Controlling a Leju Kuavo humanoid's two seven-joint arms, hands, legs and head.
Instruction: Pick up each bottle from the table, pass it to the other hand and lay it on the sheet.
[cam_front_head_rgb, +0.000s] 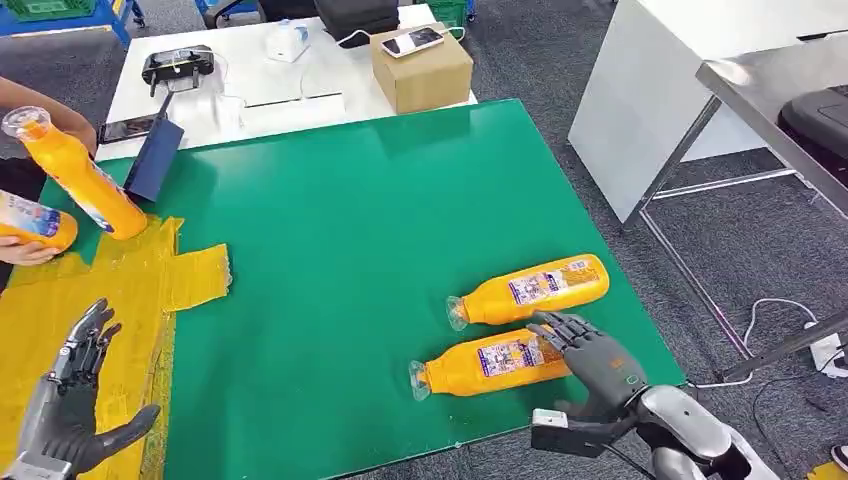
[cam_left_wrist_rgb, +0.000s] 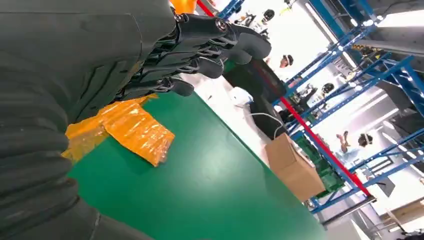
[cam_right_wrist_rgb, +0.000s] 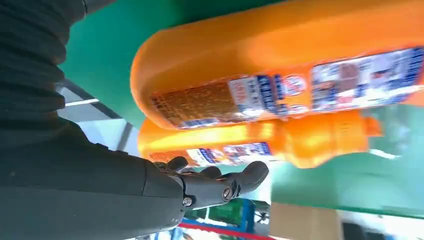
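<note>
Two orange bottles lie at table's 5 o'clock: near bottle, far bottle. Right hand spread over near bottle's base, grasp unconfirmed. Left hand spread, empty, over yellow sheet at 8 o'clock.

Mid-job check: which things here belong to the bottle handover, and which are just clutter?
Job:
near bottle under the right hand
far bottle
yellow sheet
left hand
two bottles, one in a person's hand, one standing by the sheet

Clutter:
cardboard box
phone on it
controller
blue folder
</note>
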